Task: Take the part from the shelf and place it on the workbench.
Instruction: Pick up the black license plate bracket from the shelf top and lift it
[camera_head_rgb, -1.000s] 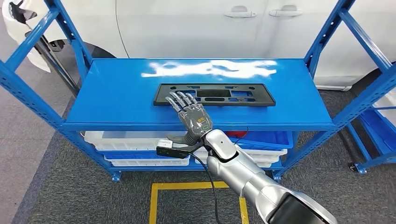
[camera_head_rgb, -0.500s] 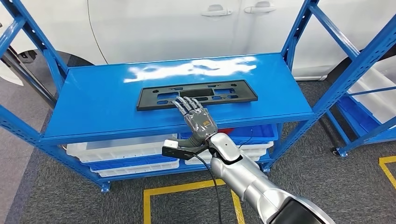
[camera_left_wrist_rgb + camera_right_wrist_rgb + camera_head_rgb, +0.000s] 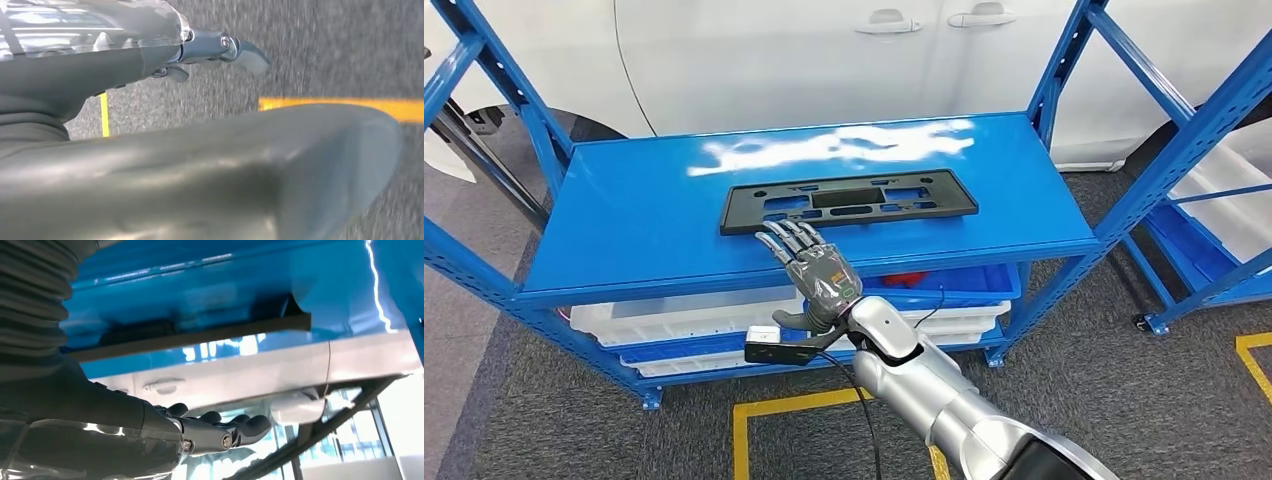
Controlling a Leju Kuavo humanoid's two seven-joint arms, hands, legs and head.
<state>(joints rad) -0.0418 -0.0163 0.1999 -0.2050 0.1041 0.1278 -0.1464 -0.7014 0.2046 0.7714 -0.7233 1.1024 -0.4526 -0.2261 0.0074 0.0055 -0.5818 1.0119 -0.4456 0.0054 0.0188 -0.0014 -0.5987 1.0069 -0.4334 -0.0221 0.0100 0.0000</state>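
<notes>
My right hand (image 3: 814,268) is extended flat over the front of the blue shelf (image 3: 624,225), fingers (image 3: 782,238) straight and slightly apart, holding nothing. The fingertips sit just short of the near edge of the part (image 3: 848,202), a black rectangular frame with cut-outs lying flat mid-shelf; contact cannot be confirmed. My left hand (image 3: 220,47) hangs above grey carpet with yellow floor tape (image 3: 345,106); its finger state cannot be determined. White bins (image 3: 674,325) occupy the lower level. A white car (image 3: 844,60) stands behind the rack.

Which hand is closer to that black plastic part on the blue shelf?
The right hand: its fingers reach just short of the black part. The left hand hangs down over the floor.
</notes>
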